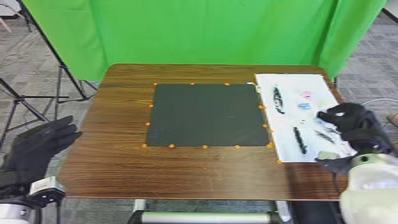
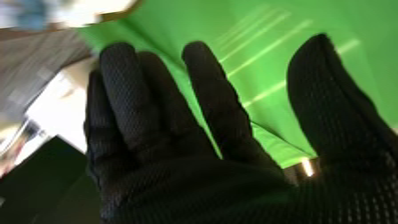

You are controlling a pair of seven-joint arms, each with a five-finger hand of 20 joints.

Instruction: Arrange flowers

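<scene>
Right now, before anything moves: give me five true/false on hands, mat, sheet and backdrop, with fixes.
1. The black mat lies left of the white sheet. True.
2. The small pink piece is on the black mat. False: the pink piece is on the white sheet.
3. The right hand's fingers are straight. True.
4. The left hand is over the white sheet. False: the left hand is at the table's left side.
5. The green curtain hangs beyond the table's far edge. True.
</scene>
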